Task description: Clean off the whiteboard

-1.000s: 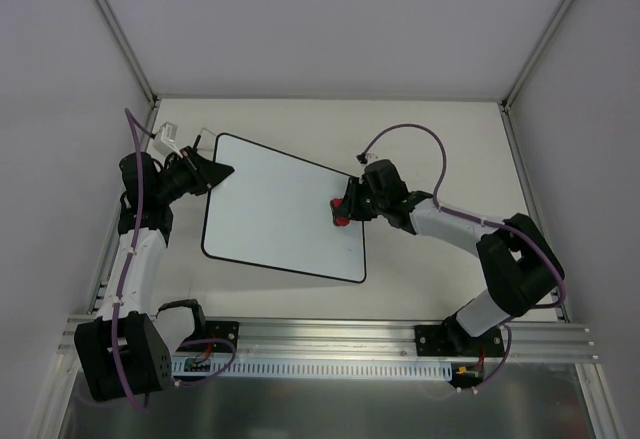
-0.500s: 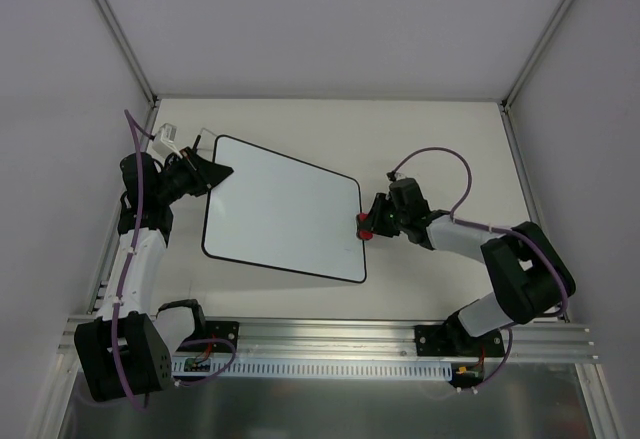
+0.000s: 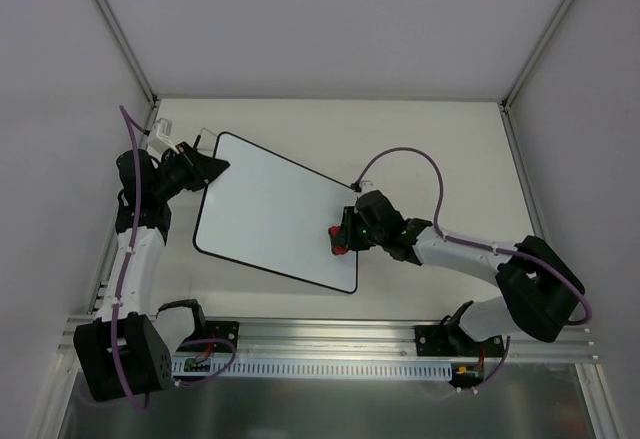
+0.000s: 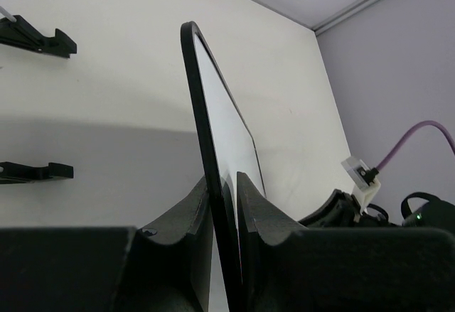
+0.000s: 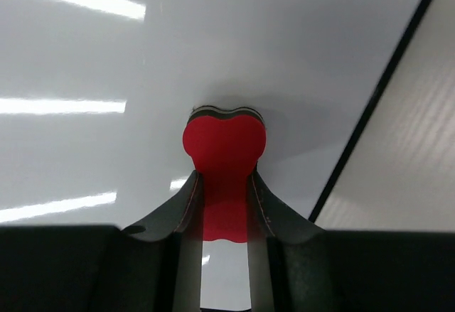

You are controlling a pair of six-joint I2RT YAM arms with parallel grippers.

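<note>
Slid back left onto the whiteboard [image 3: 270, 209] with the red eraser [image 3: 340, 241], having sat at the board's right edge half a second before. Shifted the board as well, a little left and nearer, and turned it slightly more askew.

Was held tilted over the table [image 3: 440, 139], left of centre, with one rounded corner pointing far-left and a thin black border all round. Showed no marks from above.

Clamped the left gripper [image 3: 205, 169] on the board's far-left edge. Clamped the right gripper [image 3: 345, 237] on the eraser, which was pressed to the board just inside its right edge and about midway between the near-right corner and the far one.

Looped a purple cable [image 3: 400, 159] over the table beyond the right arm, with its end by the board's far-right corner. Ran an aluminium rail [image 3: 330, 334] along the near edge, carrying both arm bases.

From the right wrist only: showed the eraser's rounded red end flat against the glossy surface, a dark layered rim at its tip, bright light strips reflected to the left, and the border running diagonally at the right with bare table beyond.

From the left wrist only: showed the board edge-on, nipped between two black fingers [image 4: 188, 209]. Showed also two black bracket-like pieces [image 4: 39, 36] against a pale surface to one side, not made out from above.
</note>
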